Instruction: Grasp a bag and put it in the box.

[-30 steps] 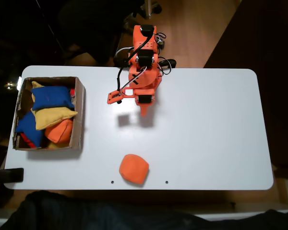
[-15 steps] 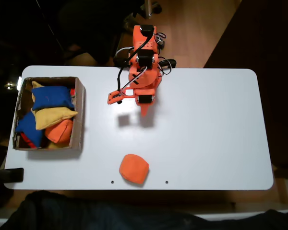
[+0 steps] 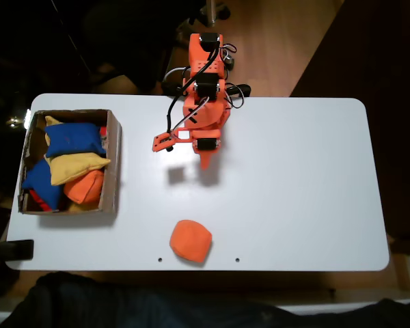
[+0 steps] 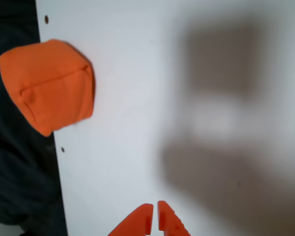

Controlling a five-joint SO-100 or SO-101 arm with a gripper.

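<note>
Reach was the step in hand, by my read: nothing was held, and the bag (image 3: 190, 241) sat alone on the table (image 3: 307, 191) near its front edge, well apart from the gripper (image 3: 203, 162). In the fixed view the arm (image 3: 203, 96) was folded up near its base at the table's far edge, fingertips pointing toward the bag w/ bare white table between them. In the wrist view the fingers (image 4: 140, 223) came in from the bottom edge, tips pressed nearly together w/ only a thin slit showing, gripping nothing; the bag (image 4: 48, 83) lay ahead of them and off to the left of that view, right at the table edge beside two small holes. Box (image 3: 113, 164) stood well off to the side of the fingers, at the left end of the table in the fixed view, holding a blue bag (image 3: 72, 140), a yellow bag (image 3: 75, 166) and a darker orange one (image 3: 85, 188), plus more blue at its lower left corner. Next move, as I judged it: spread the fingers, extend out over the bag, line up so the tips straddle it, drop and close. Bag looked plump and soft, so a grip across its middle should hold; its closeness to the table edge left little room for a nudge. After that, carry across to the box, which was fairly full already.
</note>
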